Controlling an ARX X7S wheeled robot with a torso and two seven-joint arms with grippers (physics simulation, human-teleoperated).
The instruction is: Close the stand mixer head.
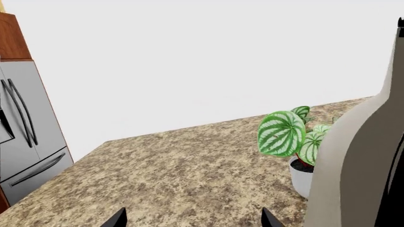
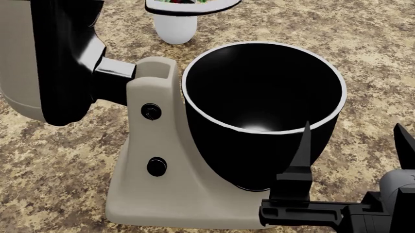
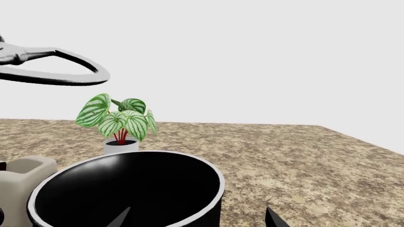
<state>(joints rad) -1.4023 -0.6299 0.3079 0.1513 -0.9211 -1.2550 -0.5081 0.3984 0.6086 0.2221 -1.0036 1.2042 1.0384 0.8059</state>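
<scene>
Clearly our biggest concern is the stand mixer head (image 2: pixel 32 58), tilted far back on its black hinge block (image 2: pixel 113 73) at the left of the head view, its glossy black underside facing the bowl side and well above the closed position. We judge the closing not yet begun. From the left wrist it shows as a cream flank (image 1: pixel 353 161) close alongside that arm.

Next in size, the black mixing bowl (image 2: pixel 263 104) sits under where the head must come down, on the cream column and base (image 2: pixel 152 160) with two black knobs. The beater (image 3: pixel 57 71) hangs high above the bowl in the right wrist view.

Our right gripper (image 2: pixel 353 145) stands just in front of the bowl with its fingers spread wide, holding nothing. Our left gripper (image 1: pixel 192 218) shows only two fingertips, apart and empty.

What could go wrong: a push landing on the rounded housing off-centre may slide off the smooth shell, or shove the whole mixer across the counter instead of turning the hinge. A right finger left near the bowl rim could be pinched as the head drops.

Underneath lies a speckled granite countertop (image 2: pixel 363 39), with a potted plant (image 3: pixel 120 120) behind the mixer, a steel refrigerator (image 1: pixel 25 137) and a plain white wall (image 1: pixel 202 56) beyond.
</scene>
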